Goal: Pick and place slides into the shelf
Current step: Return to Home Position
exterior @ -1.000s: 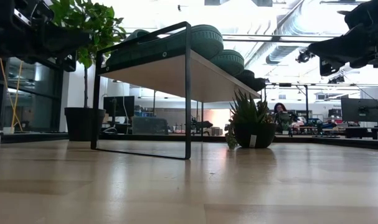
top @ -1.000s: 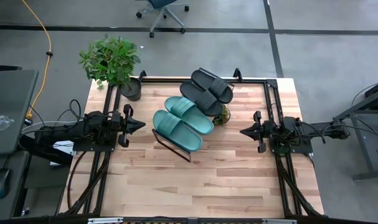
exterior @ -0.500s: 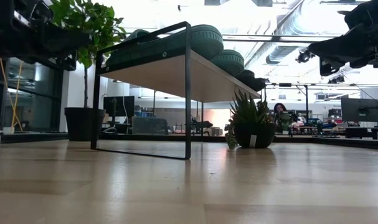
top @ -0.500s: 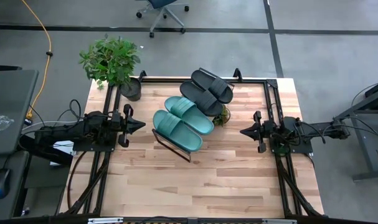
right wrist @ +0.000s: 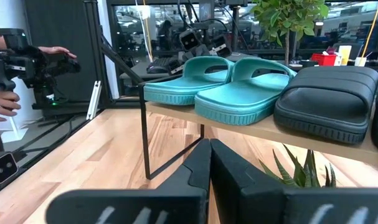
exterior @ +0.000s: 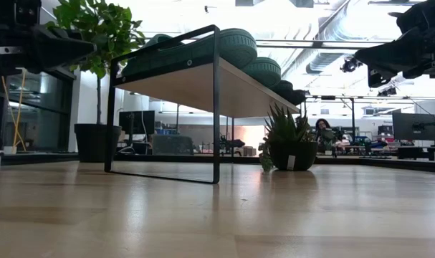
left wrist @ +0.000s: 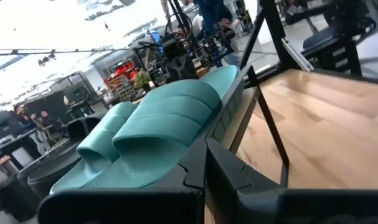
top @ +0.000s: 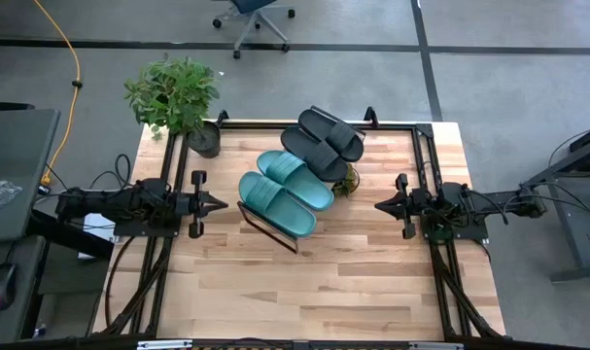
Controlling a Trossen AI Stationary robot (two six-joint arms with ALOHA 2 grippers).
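Two teal slides (top: pixel 278 202) and two black slides (top: pixel 319 148) lie side by side on the shelf (exterior: pixel 192 82), which stands mid-table between both arms.
From above, each slide's long axis runs on a diagonal from far-left to near-right, and the row steps from the teal pair nearer the front edge to the black pair farther back. The toe is the far-left end on the teal pair and the near-right end on the black pair. The slides cover almost all of the board, and the low view hides most of the black pair behind the teal. A small succulent (top: pixel 346 182) sits half tucked beside the shelf. The left gripper (top: pixel 217 204) and the right gripper (top: pixel 380 205) hover at their own sides, well clear, each with its fingers pressed together and holding nothing.
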